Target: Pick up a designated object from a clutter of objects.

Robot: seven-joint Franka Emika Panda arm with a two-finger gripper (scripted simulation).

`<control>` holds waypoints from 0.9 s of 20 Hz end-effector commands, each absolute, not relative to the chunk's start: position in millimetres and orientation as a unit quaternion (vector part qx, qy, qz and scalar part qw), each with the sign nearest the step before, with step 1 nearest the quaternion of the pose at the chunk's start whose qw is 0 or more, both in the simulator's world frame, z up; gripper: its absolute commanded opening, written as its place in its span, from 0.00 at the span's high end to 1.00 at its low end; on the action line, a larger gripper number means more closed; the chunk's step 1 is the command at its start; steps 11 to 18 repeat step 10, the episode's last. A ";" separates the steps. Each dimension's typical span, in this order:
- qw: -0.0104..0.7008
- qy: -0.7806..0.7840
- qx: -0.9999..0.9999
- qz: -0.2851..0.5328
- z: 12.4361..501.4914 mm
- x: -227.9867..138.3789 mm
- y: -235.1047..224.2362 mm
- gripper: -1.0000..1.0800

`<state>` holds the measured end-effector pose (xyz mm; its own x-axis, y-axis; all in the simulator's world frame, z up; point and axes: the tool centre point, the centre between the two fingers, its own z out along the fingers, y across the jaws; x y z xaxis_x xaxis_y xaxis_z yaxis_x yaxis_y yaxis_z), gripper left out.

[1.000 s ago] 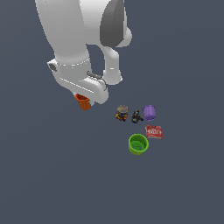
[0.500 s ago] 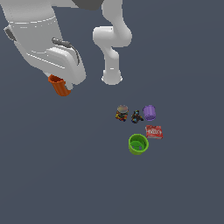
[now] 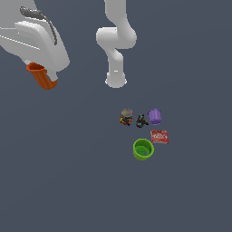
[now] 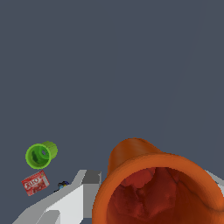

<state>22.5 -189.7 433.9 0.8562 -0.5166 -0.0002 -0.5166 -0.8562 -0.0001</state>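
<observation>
Gripper clenched on orange cup, cup tilted, carried high at exterior view's upper left (wrist view: open mouth filled lower frame, finger against its rim). Far below gripper, well apart: green cup, red packet, purple cup, two dark figures.

Both views are flat, evenly lit simulator renders with no visible light source and no glare. The slate-grey floor is uniform and carries no cast shadows, even beside the green cup. The white arm shows only soft shading. Edges look slightly soft and pixelated; the orange cup, close in the wrist view, has a blurry mottled interior.
</observation>
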 end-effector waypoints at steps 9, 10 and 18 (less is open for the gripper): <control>0.000 0.268 -0.963 0.000 449.4 27.0 -199.2 1.00; 0.000 0.268 -0.963 0.000 449.4 27.1 -199.2 1.00; 0.000 0.268 -0.963 0.000 449.4 27.1 -199.2 1.00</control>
